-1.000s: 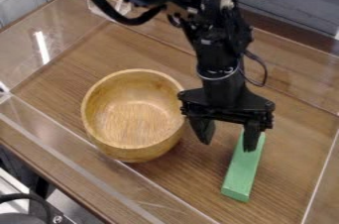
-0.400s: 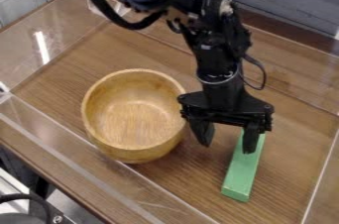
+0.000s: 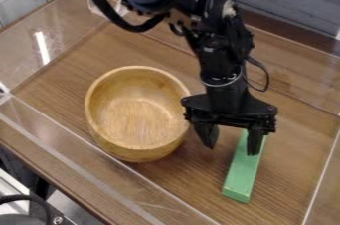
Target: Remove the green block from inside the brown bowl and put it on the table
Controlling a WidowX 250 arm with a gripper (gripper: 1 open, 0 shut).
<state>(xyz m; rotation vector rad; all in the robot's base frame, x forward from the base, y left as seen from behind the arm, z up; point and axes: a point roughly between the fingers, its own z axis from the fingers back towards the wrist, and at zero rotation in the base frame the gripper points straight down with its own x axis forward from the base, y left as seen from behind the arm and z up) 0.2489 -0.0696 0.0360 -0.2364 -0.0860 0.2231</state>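
The green block (image 3: 245, 171) lies flat on the table (image 3: 119, 45), to the right of the brown bowl (image 3: 135, 112), its far end under my right fingertip. The bowl's inside shows only bare wood grain. My gripper (image 3: 233, 139) hangs just above the block's far end, open, with the right finger over it and the left one off by the bowl, and nothing held between them. The black arm reaches down from the upper left.
Clear acrylic walls (image 3: 80, 174) edge the table along the front and left. A grey panel stands behind the table at the upper right.
The arm and gripper have shifted very slightly; the block stays flat on the table and the bowl has barely moved.
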